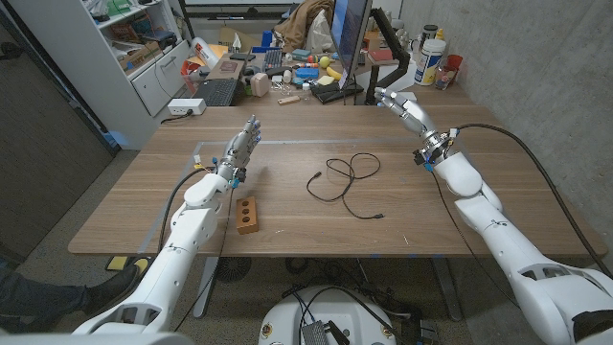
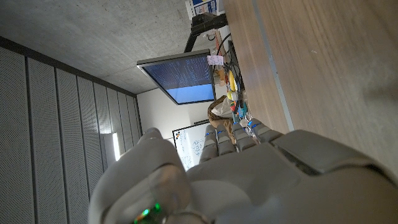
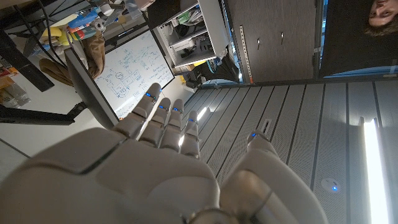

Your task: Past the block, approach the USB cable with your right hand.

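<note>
Wooden table (image 1: pixel 498 206), USB cable (image 1: pixel 343 182) mid-table, block (image 1: pixel 248 217) near front edge

No legible text anywhere

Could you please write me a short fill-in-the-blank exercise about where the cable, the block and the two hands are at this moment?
1. The black USB cable lies loose on the wooden ____.
2. The wooden block sits beside the robot's ____ arm.
3. The right hand, fingers apart, holds ____.
4. The left hand is ____ the cable, not touching it.

Missing words: table; left; nothing; apart from
</note>
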Robot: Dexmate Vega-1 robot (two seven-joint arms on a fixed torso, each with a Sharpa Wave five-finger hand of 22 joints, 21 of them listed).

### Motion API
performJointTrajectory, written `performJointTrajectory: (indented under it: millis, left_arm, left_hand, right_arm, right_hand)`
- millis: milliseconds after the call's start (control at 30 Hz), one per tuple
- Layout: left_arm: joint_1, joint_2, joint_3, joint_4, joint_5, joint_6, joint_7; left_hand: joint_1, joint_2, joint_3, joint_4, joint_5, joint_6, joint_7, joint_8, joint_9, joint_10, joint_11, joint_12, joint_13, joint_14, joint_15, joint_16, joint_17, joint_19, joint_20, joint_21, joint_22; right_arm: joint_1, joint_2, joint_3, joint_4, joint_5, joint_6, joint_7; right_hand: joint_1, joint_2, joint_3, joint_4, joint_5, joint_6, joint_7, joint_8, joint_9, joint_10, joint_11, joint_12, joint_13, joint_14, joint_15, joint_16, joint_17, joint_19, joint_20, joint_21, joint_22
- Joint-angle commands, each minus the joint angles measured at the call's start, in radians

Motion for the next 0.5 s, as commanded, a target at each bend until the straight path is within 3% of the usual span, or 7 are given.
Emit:
performJointTrajectory:
  millis: [33,500]
  left_arm:
    - [-0.006,-0.005,0.006,0.007,0.004,-0.011,-0.001]
    - [-0.016,-0.001,0.008,0.015,0.003,-0.011,-0.013]
  left_hand:
    - [0.012,-0.001,-0.004,0.000,-0.002,0.011,0.002,0.005,0.005,-0.001,-0.007,0.006,0.003,-0.002,-0.006,0.002,0.004,-0.003,0.008,0.006,0.005]
    - [0.013,0.000,-0.005,0.000,-0.003,0.016,0.002,0.006,0.005,0.000,-0.009,0.006,0.003,-0.002,-0.004,0.002,0.004,-0.003,0.009,0.006,0.005]
  right_arm:
    - [0.011,-0.003,0.002,0.020,-0.102,0.056,-0.088]
    - [0.037,-0.018,-0.015,0.051,-0.283,0.117,-0.223]
  right_hand:
    - [0.005,-0.003,-0.005,0.001,0.011,0.006,-0.009,0.009,0.006,0.005,-0.012,0.004,0.001,0.003,-0.046,-0.001,0.001,0.002,-0.071,-0.004,0.003]
    - [0.009,-0.005,-0.008,-0.003,0.019,0.008,-0.025,0.009,0.006,0.014,-0.027,0.006,0.001,0.007,-0.059,-0.002,0.001,0.009,-0.080,-0.014,0.003]
